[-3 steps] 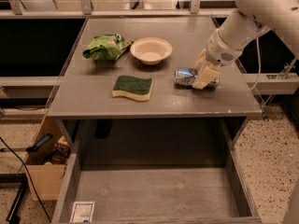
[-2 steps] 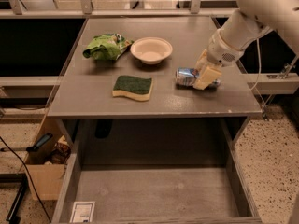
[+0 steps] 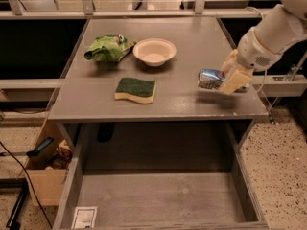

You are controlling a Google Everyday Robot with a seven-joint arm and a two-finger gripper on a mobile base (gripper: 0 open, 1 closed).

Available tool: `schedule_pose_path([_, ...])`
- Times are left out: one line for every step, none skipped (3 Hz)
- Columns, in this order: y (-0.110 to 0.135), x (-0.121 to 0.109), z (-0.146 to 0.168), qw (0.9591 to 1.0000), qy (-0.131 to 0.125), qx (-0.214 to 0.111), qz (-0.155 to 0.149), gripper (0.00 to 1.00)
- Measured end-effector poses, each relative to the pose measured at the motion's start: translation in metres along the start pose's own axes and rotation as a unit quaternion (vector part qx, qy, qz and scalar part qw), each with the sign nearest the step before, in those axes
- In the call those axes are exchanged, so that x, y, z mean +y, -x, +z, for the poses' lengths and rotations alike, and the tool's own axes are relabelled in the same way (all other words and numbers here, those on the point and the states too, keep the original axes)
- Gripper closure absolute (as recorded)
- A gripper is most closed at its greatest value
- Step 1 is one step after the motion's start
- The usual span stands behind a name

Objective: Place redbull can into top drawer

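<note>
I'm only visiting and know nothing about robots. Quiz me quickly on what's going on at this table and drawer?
1. True or false: the top drawer stands open and the redbull can is not in it.
2. The gripper is: A) open above the drawer; B) shut on the redbull can, over the table; C) resting inside the drawer.
3. Fill in: the only thing lying in the drawer is a small white ___.
Key: 1 true; 2 B; 3 label.

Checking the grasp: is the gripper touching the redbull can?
Touching. The camera view shows the gripper clamped on the redbull can, over the right side of the table.
</note>
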State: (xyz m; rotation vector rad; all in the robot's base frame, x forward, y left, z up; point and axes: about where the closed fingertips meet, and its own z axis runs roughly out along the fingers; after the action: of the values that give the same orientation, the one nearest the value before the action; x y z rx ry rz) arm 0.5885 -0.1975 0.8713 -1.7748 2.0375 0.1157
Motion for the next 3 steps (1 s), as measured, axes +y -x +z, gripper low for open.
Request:
schedule_pose_path([-0.010, 0.046, -0.038, 0.9991, -0.030, -0.019, 0.024, 1.00])
schedule_pose_path([-0.013, 0.099, -0.053, 0.9965, -0.049, -0.043, 0.053, 1.00])
schedule_pose_path([-0.020, 0.159, -0.045, 0.9925, -0.047, -0.063, 0.094, 1.00])
